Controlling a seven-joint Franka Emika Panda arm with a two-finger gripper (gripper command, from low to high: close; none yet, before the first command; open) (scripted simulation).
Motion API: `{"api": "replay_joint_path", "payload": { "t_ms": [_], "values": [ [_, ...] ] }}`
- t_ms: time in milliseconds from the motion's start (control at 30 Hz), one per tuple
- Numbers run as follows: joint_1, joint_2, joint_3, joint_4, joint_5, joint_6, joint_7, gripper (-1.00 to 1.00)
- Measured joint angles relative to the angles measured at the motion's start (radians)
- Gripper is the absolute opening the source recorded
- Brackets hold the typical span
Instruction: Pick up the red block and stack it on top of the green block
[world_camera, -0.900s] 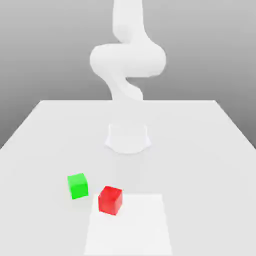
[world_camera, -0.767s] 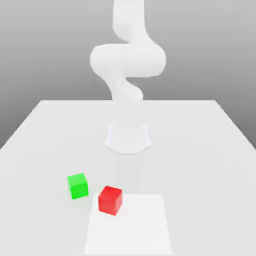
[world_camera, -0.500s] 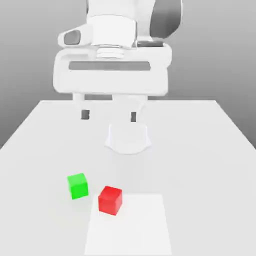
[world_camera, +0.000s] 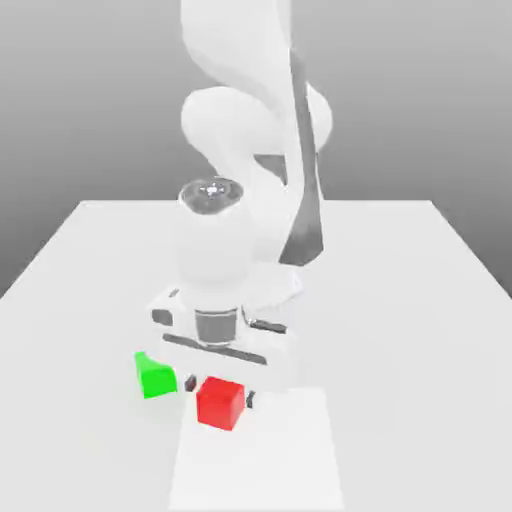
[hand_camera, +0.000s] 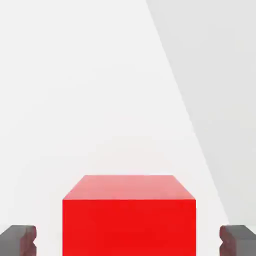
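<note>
Two dark finger pads (hand_camera: 18, 240) straddle small red cube (hand_camera: 129, 215), gaps either side; you centre, then squeeze evenly

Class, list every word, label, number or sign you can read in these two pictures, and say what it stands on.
None: no readable text. The red block, the green block, the white table and the arm carry plain, unmarked surfaces.
</note>
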Motion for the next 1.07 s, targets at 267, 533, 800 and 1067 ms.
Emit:
{"api": "replay_joint_path", "payload": {
  "t_ms": [267, 533, 800, 1067],
  "values": [
    [-0.002, -0.081, 0.001, -0.012, -0.004, -0.069, 0.004, -1.0],
    [-0.103, -0.351, -0.053, -0.082, -0.065, -0.267, 0.032, -1.0],
    [-0.239, -0.428, -0.153, -0.157, -0.094, -0.27, 0.031, -1.0],
    [-0.212, -0.228, -0.16, -0.151, -0.023, -0.076, -0.017, 1.0]
  ]
}}
